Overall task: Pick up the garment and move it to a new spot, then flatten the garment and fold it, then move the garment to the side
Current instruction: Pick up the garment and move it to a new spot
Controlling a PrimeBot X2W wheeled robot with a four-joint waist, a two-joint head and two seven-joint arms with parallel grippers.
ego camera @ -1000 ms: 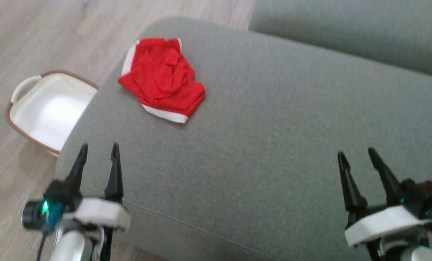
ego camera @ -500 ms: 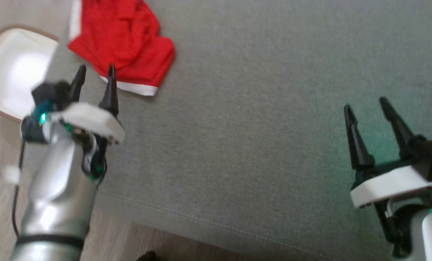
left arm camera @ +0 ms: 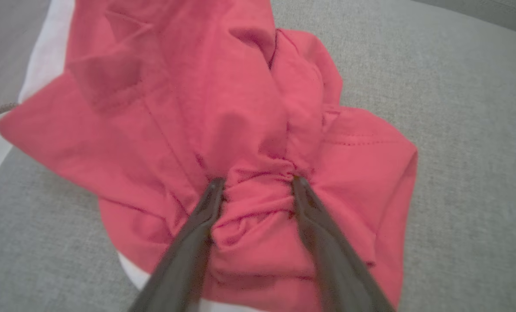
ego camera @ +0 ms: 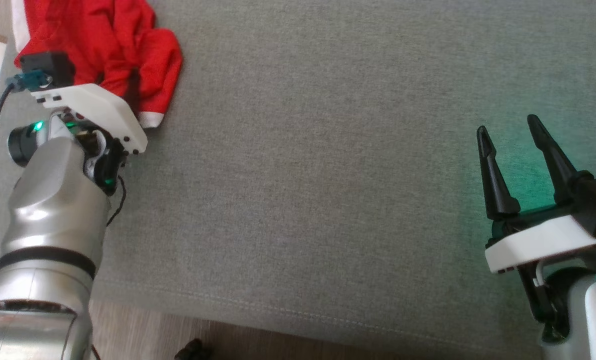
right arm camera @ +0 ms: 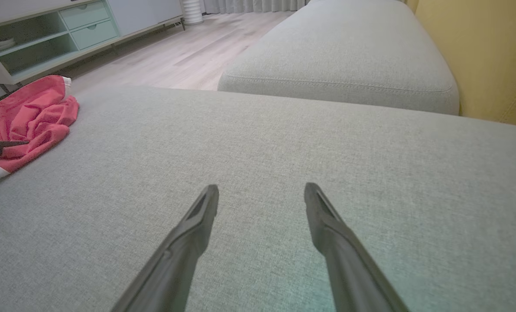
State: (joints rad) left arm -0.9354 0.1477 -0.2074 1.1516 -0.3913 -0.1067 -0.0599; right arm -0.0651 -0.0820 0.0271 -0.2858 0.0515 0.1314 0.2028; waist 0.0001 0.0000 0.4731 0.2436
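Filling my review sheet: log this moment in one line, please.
stage: pick-up | left gripper: open, straddling bunched garment | right gripper: open, empty, over cushion | garment: crumpled, on cushion

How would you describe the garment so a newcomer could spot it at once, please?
Find the grey sofa cushion. Near its left edge lies the garment, crumpled, the open left gripper pressing into it. Bright red with white trim, it alone breaks the grey.
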